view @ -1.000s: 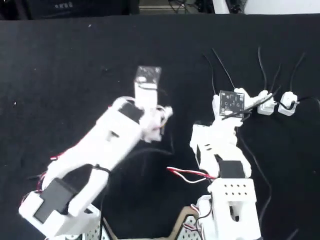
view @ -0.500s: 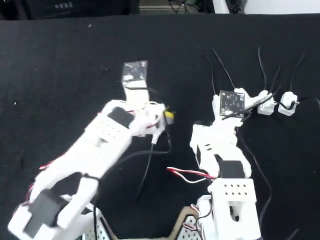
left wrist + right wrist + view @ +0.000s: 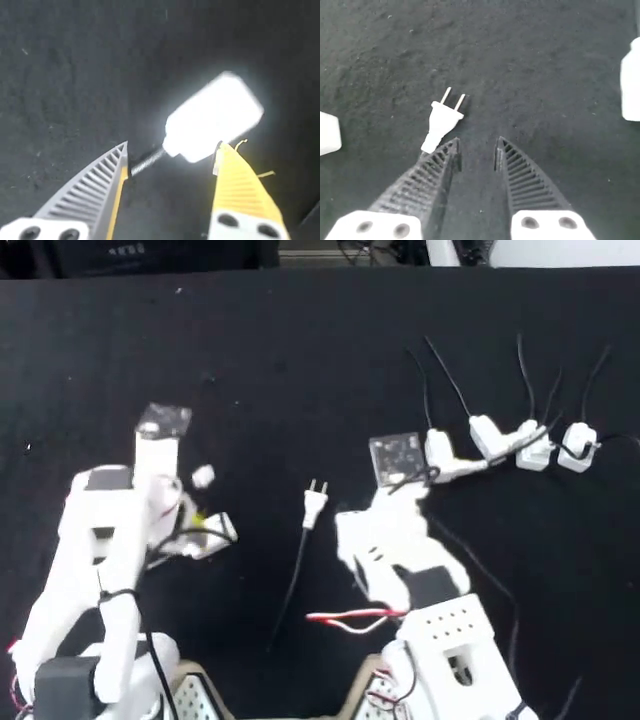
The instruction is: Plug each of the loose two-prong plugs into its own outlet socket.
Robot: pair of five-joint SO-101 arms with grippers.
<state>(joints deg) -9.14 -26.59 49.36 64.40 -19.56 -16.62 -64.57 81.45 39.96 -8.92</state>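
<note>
One loose plug (image 3: 316,502) lies on the black table (image 3: 300,350) just beside the right gripper (image 3: 476,145), whose two fingers are a little apart and empty, while the left gripper (image 3: 171,150) has its two fingers spread wide at one white socket (image 3: 212,120), and four more sockets (image 3: 533,448) sit in a row well apart from it.

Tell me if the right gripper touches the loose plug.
Cannot tell. Right wrist view: the plug lies beside the open right gripper, its rear end at one fingertip's outline; neither gap nor contact shows plainly.
</note>
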